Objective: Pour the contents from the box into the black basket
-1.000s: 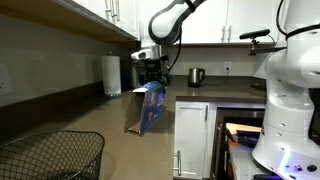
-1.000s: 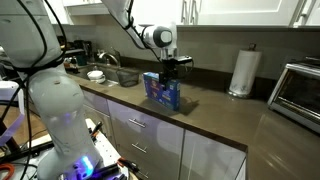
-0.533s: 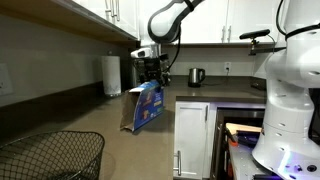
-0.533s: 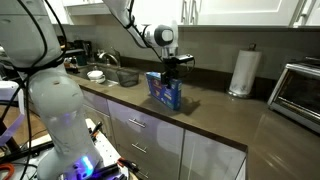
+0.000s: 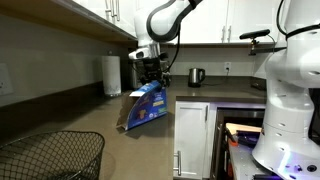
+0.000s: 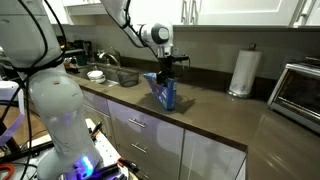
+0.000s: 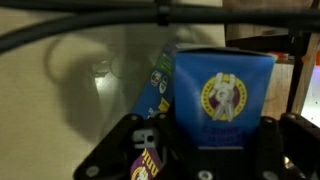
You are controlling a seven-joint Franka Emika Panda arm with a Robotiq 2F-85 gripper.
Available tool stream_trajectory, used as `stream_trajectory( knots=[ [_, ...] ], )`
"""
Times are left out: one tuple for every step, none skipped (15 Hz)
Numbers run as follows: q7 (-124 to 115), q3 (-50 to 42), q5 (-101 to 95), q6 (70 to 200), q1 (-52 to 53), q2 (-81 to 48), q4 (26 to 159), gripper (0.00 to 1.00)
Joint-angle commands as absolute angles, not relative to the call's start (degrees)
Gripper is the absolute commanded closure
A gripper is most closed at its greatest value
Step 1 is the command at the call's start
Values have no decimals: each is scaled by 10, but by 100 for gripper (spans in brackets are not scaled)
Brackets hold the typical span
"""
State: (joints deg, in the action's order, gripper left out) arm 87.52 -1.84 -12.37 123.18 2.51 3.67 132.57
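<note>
The box [image 5: 148, 106] is a blue carton with yellow graphics, leaning tilted on the dark counter with its bottom edge down; it also shows in the other exterior view [image 6: 165, 92]. My gripper [image 5: 152, 82] is above it, shut on the box's top edge. In the wrist view the box [image 7: 222, 95] fills the space between the black fingers of the gripper [image 7: 213, 140]. The black basket [image 5: 50, 155] stands at the near end of the counter, well away from the box. The contents are hidden.
A paper towel roll [image 5: 112, 74] stands against the wall behind the box, and a kettle [image 5: 196, 76] sits on the far counter. A sink with dishes [image 6: 100, 74] lies beside the box. A toaster oven [image 6: 300, 95] is at the counter's end.
The jaws have closed on the box's top edge. The box has gone from leaning to leaning further over.
</note>
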Motion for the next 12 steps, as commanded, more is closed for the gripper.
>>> stream_trajectory(
  knots=[
    [838,4,-148,1172,29,64,1324,69],
    [831,9,-151,1161,30,69,1325,73],
    [826,13,-152,1149,32,73,1325,75],
    [820,17,-156,1140,35,78,1326,72],
    [814,21,-159,1132,37,83,1325,70],
    [809,24,-161,1125,39,89,1326,69],
    [805,28,-162,1118,42,95,1326,69],
    [798,32,-165,1112,44,102,1327,69],
    [795,34,-166,1106,47,108,1326,69],
    [789,38,-170,1101,49,115,1326,70],
    [784,41,-172,1096,52,122,1326,70],
    [779,44,-173,1092,55,128,1326,73]
  ],
)
